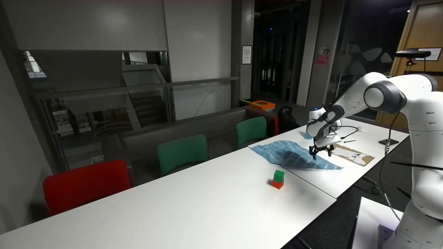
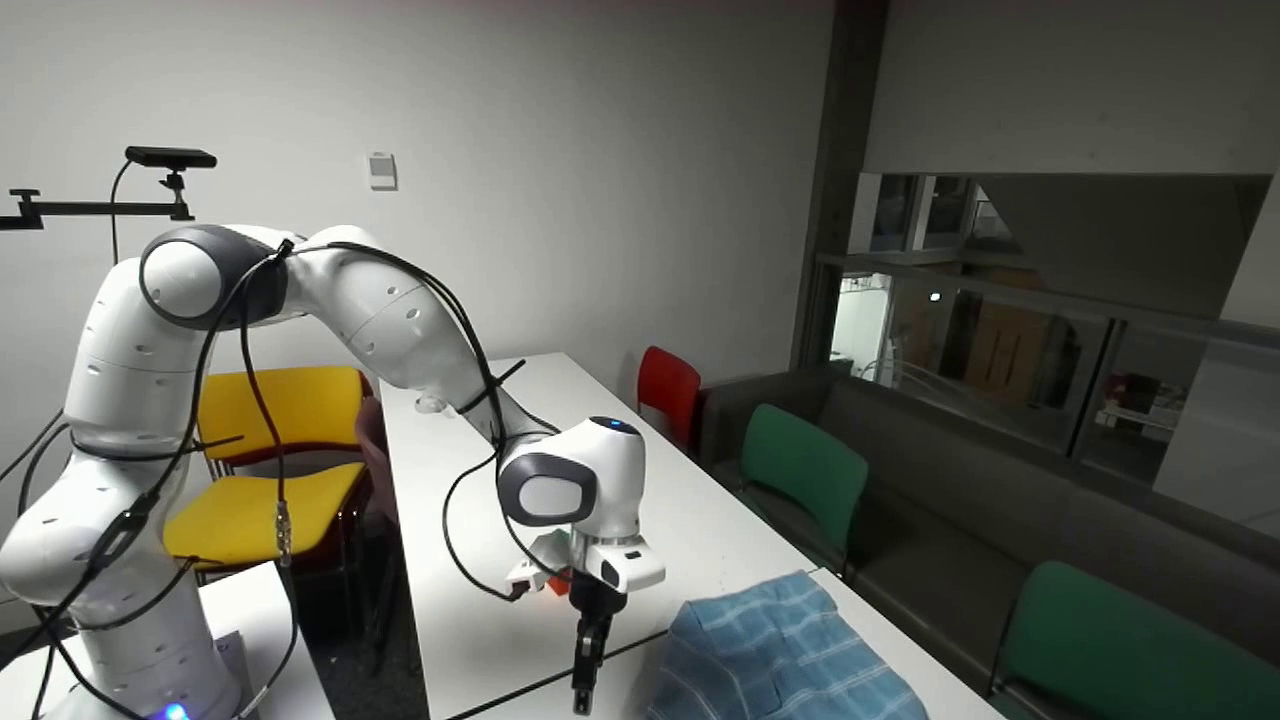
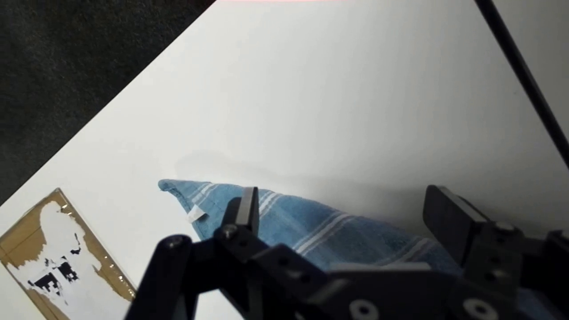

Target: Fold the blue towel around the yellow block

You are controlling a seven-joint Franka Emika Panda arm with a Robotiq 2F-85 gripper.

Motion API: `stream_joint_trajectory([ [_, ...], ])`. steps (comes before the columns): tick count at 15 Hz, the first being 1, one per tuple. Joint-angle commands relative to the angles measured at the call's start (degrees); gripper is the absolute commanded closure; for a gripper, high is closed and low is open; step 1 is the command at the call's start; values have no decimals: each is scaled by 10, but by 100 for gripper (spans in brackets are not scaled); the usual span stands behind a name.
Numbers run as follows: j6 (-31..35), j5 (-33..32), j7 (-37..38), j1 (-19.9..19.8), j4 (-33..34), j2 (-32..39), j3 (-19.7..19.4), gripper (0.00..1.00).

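The blue towel lies wrinkled on the white table in both exterior views, with pale stripes across it. One pointed corner with a small white tag shows in the wrist view, where the towel runs beneath the jaws. My gripper stands open over the towel's side near the cardboard. Its two fingers are wide apart in the wrist view, and nothing is held in the gripper. No view shows the yellow block; whether the towel covers it I cannot tell.
A green block sits on a red block on the table, partly behind the arm in an exterior view. Torn cardboard lies beside the towel. A dark seam crosses the table. Green chairs line the far edge.
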Motion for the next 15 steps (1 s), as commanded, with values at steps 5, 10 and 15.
stream_joint_trajectory([
  [5, -5, 177, -210, -118, 37, 0, 28, 0],
  [10, -43, 302, -346, -194, 80, 29, 51, 0],
  [15, -66, 341, -406, -247, 118, 65, 77, 0],
])
